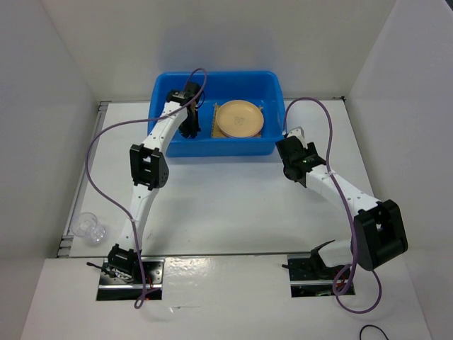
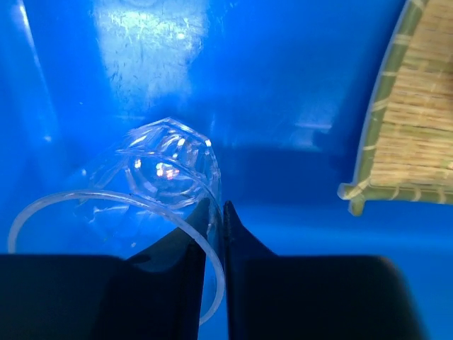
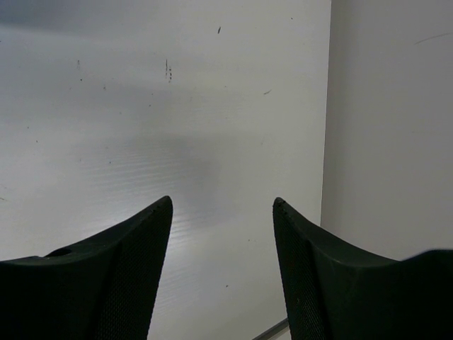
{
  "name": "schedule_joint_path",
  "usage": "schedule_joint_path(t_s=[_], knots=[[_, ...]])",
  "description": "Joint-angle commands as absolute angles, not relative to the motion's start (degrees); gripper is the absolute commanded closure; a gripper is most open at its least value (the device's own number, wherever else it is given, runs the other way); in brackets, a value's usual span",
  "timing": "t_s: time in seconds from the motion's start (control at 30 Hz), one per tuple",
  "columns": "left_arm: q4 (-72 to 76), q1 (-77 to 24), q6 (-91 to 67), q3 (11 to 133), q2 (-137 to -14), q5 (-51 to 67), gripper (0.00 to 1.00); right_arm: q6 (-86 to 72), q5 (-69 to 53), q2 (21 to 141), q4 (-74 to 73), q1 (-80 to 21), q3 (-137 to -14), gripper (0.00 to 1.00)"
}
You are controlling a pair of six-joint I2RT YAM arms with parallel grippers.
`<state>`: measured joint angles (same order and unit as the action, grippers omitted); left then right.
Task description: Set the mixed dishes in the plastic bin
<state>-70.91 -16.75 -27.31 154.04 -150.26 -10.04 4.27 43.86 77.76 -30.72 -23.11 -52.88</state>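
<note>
The blue plastic bin (image 1: 212,75) stands at the back middle of the table. In it the tan-orange plate (image 1: 239,119) lies on the yellow woven mat (image 1: 211,121); the mat's corner shows in the left wrist view (image 2: 410,120). The pink plate is hidden. My left gripper (image 1: 190,130) is down inside the bin's left part (image 2: 283,85), its jaws (image 2: 219,209) shut on the wall of a clear plastic cup (image 2: 159,177), one finger inside the rim. A second clear cup (image 1: 88,227) sits on the table at the far left. My right gripper (image 1: 291,136) is open and empty (image 3: 223,202) beside the bin's right end.
White walls enclose the table on the left, back and right. The right wrist view shows bare white table (image 3: 177,142) meeting the right wall (image 3: 389,127). Purple cables loop over both arms.
</note>
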Motion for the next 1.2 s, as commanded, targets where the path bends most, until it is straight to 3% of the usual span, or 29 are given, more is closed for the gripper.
schedule_joint_path(t_s=[0.0, 0.1, 0.13, 0.17, 0.2, 0.4, 0.43, 0.57, 0.77, 0.97, 1.17], knots=[[-71.98, -16.96, -27.6, 157.06, -149.5, -11.95, 0.79, 2.72, 45.53, 78.04, -28.04, -23.73, -52.38, 0.36], [-71.98, -16.96, -27.6, 157.59, -148.1, -13.18, 0.51, 2.72, 45.0, 78.57, -28.04, -23.73, -52.38, 0.36], [-71.98, -16.96, -27.6, 158.28, -147.14, -14.14, 0.37, 2.72, 45.0, 78.57, -28.04, -23.73, -52.38, 0.36], [-72.68, -16.96, -28.12, 158.81, -146.52, -15.19, 0.08, 2.72, 45.0, 78.57, -28.04, -23.73, -52.38, 0.36], [-72.69, -16.96, -28.12, 159.51, -145.82, -15.9, 0.0, 2.72, 45.0, 78.57, -28.04, -23.73, -52.38, 0.36], [-74.09, -16.96, -28.65, 160.75, -132.93, -21.87, 0.0, 2.72, 44.47, 79.1, -28.04, -23.73, -52.38, 0.36], [-74.09, -16.96, -29.26, 158.58, -130.19, -27.28, 0.0, 2.72, 44.47, 79.1, -28.04, -23.73, -52.38, 0.36], [-74.09, -15.57, -38.12, 138.21, -113.59, -38.39, 0.0, 2.72, 44.47, 79.63, -28.04, -24.26, -52.38, 0.36], [-74.09, -4.69, -57.55, 99.28, -84.43, -37.46, 0.02, 2.72, 44.47, 80.77, -28.56, -24.79, -52.38, 0.36], [-74.09, 12.44, -64.95, 74.22, -76.03, -31.38, 0.14, 2.72, 44.47, 83.41, -28.56, -25.84, -51.86, 0.36], [-72.87, 22.49, -64.96, 68.29, -79.71, -31.38, 0.08, 2.72, 43.95, 85.07, -28.56, -26.37, -51.86, 0.36]])
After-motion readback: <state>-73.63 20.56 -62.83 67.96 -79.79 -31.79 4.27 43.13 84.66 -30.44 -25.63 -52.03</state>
